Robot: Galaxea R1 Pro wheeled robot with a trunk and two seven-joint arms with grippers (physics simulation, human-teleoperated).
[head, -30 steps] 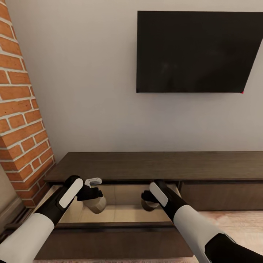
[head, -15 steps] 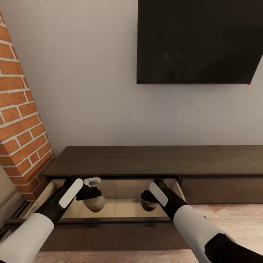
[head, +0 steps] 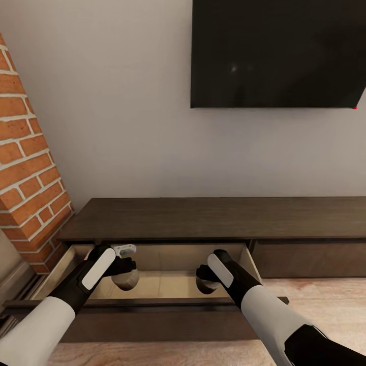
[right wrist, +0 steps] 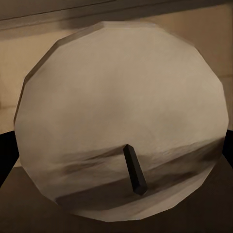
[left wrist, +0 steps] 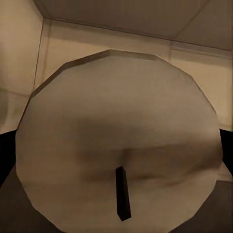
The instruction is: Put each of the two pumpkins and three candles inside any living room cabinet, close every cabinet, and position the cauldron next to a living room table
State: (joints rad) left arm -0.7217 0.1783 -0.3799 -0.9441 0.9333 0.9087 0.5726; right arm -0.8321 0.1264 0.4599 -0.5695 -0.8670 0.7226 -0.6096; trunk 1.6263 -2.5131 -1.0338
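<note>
Two candles are hanging over the open drawer (head: pixel 162 284) of the cabinet (head: pixel 218 218), one in each gripper. The left gripper (head: pixel 123 267) is carrying the left candle (head: pixel 126 278), with its jaws clamped on it, and the right gripper (head: pixel 206 277) is carrying the right candle (head: pixel 207 285) likewise. In each wrist view a flat candle end with a dark wick (left wrist: pixel 122 199) is facing the camera. To do this well, I would be lowering both until they are nearly resting on the tan drawer floor, keeping them apart and away from the drawer walls, then parting the jaws. Counted: two candles, one open drawer, one television (head: pixel 277 53).
</note>
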